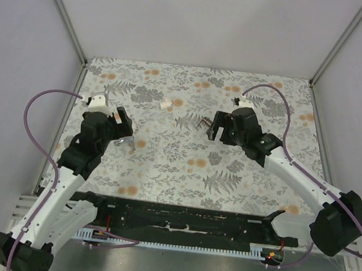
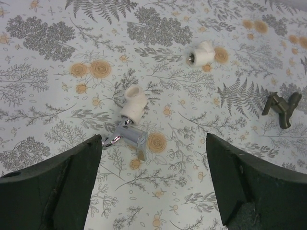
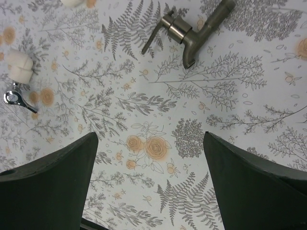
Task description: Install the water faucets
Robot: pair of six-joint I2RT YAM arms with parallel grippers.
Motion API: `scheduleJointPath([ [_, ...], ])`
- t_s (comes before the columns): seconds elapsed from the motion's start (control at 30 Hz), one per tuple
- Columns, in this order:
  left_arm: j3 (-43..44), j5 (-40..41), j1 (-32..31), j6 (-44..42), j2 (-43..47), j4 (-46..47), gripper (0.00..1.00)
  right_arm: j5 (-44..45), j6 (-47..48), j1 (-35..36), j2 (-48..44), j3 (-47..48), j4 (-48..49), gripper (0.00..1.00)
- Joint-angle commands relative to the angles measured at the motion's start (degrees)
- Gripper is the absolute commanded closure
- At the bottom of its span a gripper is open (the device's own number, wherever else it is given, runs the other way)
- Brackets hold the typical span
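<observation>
The left gripper (image 2: 152, 163) hangs over the desk (image 2: 48, 96) with its fingers spread wide. A chrome faucet (image 2: 128, 136) lies just ahead of the gap, nearer the finger at the left of the wrist view. Its stem touches a white elbow fitting (image 2: 133, 103). The right gripper (image 3: 149, 158) is likewise spread. A dull grey faucet (image 3: 192, 29) lies on its side well ahead of it.

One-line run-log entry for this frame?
left gripper: open, empty, facing chrome faucet | chrome faucet touching white fitting | right gripper: open, empty, facing dark faucet | neither faucet grasped
</observation>
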State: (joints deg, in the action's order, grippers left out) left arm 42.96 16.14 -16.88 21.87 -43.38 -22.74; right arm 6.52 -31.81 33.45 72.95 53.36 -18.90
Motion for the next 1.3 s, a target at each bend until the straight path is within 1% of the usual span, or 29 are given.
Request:
scheduleJointPath([
  [0.0,-1.6,3.1,-0.2,0.0,0.1,-2.1,0.07,6.0,-1.3,-0.1,-0.2,7.8,-5.4,0.02],
  [0.13,-1.9,5.0,-0.2,-0.2,0.4,-2.0,0.07,9.2,4.2,-0.6,-1.7,5.8,-3.1,0.02],
  [0.2,-2.4,6.7,-0.2,-0.9,0.6,-2.6,0.07,8.7,6.4,-1.2,-2.5,6.2,-3.1,0.02],
  [0.27,-3.1,8.6,-0.2,-1.1,1.1,-3.8,0.07,10.3,7.5,-1.2,-4.2,5.8,-3.1,0.02],
  [0.4,-4.0,10.0,-0.2,-0.6,2.7,-3.6,0.07,9.6,11.6,-1.3,-6.6,6.8,-4.6,0.02],
  [0.5,-3.3,11.0,-0.2,0.2,3.9,-6.1,0.07,14.7,13.2,-1.3,-9.4,6.8,-6.6,0.02],
  [0.63,0.2,12.2,-0.2,-0.2,7.1,-11.3,0.07,23.7,16.7,-1.4,-16.6,3.9,-6.5,0.02],
  [0.73,2.4,13.7,-0.2,-1.2,10.8,-13.5,0.07,30.1,20.5,-1.3,-21.5,1.7,-6.0,0.02],
  [0.83,3.5,13.8,-0.1,-1.8,15.0,-13.1,0.07,34.6,22.9,-1.5,-25.4,0.2,-5.5,0.02],
  [0.93,4.5,13.1,-0.2,-4.5,17.9,-11.4,0.07,37.5,23.7,-1.4,-29.3,-1.6,-4.4,0.02],
  [1.07,4.1,15.5,-0.2,-8.0,20.4,-7.2,0.07,41.7,23.1,-1.4,-32.5,-4.1,-1.8,0.02],
  [1.17,4.6,16.1,-0.2,-8.9,21.3,-6.6,0.07,40.9,22.6,-1.3,-33.0,-3.9,-2.3,0.02],
  [1.27,3.2,17.6,-0.2,-8.5,22.5,-5.7,0.07,41.5,22.9,-1.4,-31.9,-3.7,-1.6,0.02],
])
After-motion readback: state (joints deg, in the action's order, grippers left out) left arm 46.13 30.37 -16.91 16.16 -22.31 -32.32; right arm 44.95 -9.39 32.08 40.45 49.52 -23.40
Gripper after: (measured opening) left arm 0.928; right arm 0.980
